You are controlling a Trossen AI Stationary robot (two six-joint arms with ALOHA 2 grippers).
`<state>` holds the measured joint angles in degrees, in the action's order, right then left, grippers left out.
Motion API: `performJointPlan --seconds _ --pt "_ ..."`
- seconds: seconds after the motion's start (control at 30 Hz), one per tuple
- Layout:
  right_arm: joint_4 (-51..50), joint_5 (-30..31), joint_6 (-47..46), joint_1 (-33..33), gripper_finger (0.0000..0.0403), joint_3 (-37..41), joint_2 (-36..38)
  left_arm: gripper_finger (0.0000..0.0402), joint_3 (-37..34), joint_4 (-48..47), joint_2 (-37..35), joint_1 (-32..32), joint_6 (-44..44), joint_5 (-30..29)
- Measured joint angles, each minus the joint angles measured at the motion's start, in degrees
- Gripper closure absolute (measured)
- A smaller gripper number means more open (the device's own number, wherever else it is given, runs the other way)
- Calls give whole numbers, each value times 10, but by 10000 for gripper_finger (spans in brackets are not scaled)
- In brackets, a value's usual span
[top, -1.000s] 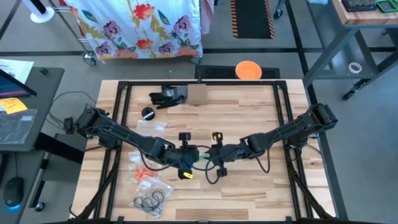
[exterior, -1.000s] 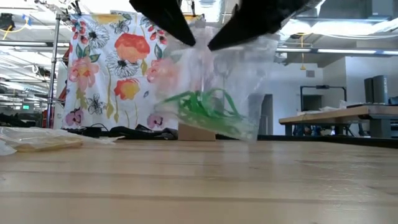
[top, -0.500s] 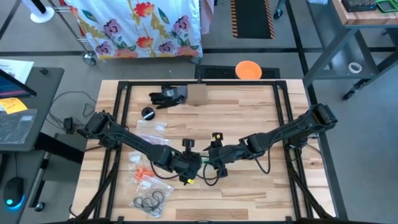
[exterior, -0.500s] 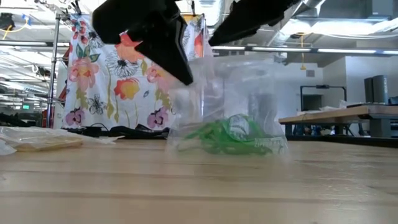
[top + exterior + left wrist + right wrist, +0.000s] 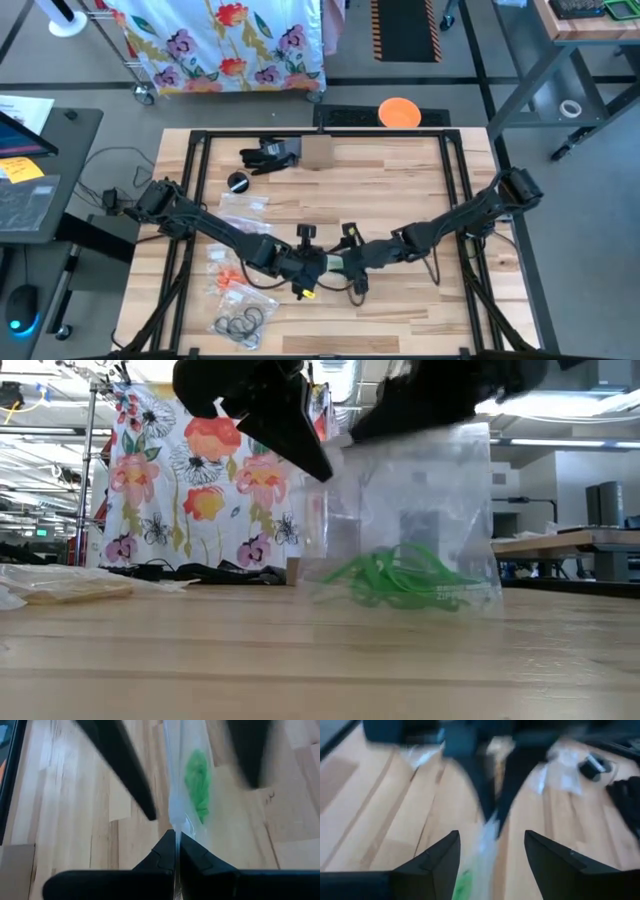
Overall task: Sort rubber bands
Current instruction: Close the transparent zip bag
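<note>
A clear zip bag (image 5: 405,525) with green rubber bands (image 5: 395,578) at its bottom stands upright mid-table, its lower edge on the wood. My left gripper (image 5: 316,266) is shut on its top edge. My right gripper (image 5: 491,836) is open beside it. Its fingers (image 5: 127,775) stand on either side of the bag (image 5: 482,847) without touching. Orange rubber bands (image 5: 233,288) and dark ones (image 5: 240,322) lie in other bags at the near left. My left gripper pinches the bag's top edge (image 5: 175,826) between its two shut fingers, at the upper corner (image 5: 330,472) toward the table's left. The fingers slant down from the left. The bag hangs upright below them, and its bottom edge (image 5: 400,606) rests on the table.
Flat clear bags (image 5: 246,204) lie left of centre. A black bundle (image 5: 270,153), a cardboard box (image 5: 318,150) and a small black round thing (image 5: 237,182) sit toward the far edge. Black cables (image 5: 352,288) trail near the grippers. Bare wood (image 5: 420,310) lies at the near right.
My right gripper has let go of the bag's top, opened, and come toward the near edge around the bag. My left gripper has sunk with the bag, which was lifted clear and now stands with its bottom on the table, shifted toward the right.
</note>
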<state>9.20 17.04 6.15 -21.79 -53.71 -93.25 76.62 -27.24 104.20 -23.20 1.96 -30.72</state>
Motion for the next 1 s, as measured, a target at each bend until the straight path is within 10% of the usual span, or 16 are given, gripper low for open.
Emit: performJointPlan --seconds 1.0 --pt "27 98 -1 -18 302 17 1 401 0 50 0 -1 -29 -3"
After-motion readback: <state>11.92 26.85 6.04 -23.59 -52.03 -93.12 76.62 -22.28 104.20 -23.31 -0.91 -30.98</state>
